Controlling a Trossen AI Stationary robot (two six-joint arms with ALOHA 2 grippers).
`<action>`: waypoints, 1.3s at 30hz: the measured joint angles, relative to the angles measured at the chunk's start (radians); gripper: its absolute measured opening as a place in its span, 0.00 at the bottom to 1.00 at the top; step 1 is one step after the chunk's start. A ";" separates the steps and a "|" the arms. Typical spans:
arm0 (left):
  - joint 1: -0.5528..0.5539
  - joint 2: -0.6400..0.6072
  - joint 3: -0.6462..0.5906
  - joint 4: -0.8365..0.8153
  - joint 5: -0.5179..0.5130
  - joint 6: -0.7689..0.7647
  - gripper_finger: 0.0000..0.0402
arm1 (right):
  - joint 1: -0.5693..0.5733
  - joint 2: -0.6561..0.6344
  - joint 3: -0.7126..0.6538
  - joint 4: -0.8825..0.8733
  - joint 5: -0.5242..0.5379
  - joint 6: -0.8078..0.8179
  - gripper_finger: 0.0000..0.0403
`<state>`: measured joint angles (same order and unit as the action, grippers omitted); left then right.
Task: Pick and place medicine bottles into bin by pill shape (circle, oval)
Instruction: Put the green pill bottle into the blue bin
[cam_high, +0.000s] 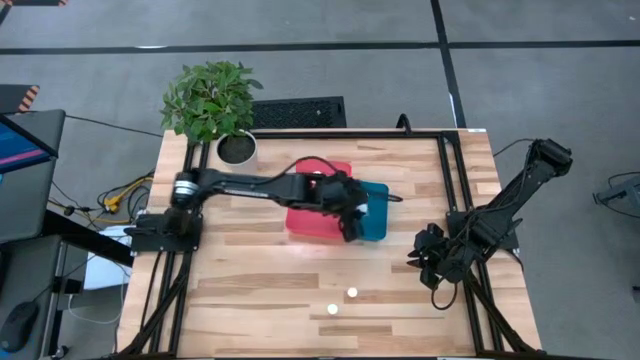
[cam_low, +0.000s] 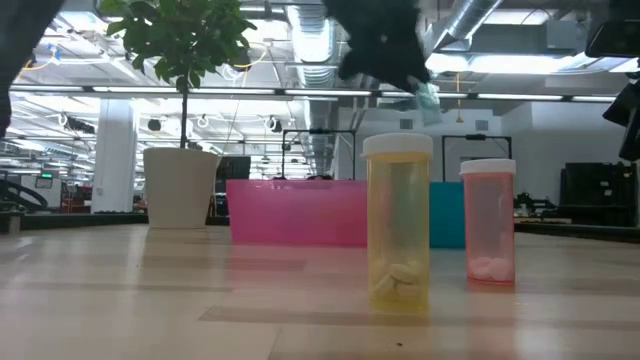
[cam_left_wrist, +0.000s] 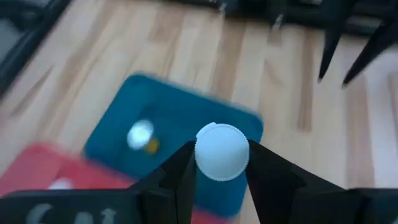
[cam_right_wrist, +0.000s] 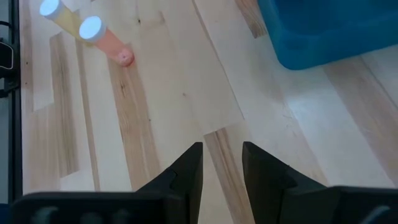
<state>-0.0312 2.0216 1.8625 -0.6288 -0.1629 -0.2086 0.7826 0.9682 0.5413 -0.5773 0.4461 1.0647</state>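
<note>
Your left claw (cam_left_wrist: 221, 180) is grasping one bottle (cam_left_wrist: 222, 151) over the blue bin (cam_left_wrist: 180, 124); right claw (cam_right_wrist: 221, 163) is waiting released; two bottles (cam_high: 352, 293) are remaining lower centre on the tabletop (cam_high: 250, 300).

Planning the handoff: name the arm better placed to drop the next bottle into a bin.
Left. The left gripper grips a white-capped bottle over the blue bin. The right gripper, holding nothing, waits by the table's right edge.
</note>
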 joint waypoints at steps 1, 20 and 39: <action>0.002 0.028 0.025 0.003 0.007 0.011 0.28 | 0.000 0.000 0.000 0.000 0.000 0.000 0.30; 0.050 0.340 0.236 -0.153 -0.029 0.071 0.28 | 0.000 0.000 -0.002 -0.030 0.000 0.000 0.30; 0.064 0.355 0.228 -0.185 0.001 0.097 0.31 | 0.000 0.000 -0.002 -0.040 -0.002 0.001 0.30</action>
<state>0.0330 2.3768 2.0907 -0.8136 -0.1619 -0.1120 0.7826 0.9684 0.5392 -0.6174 0.4442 1.0657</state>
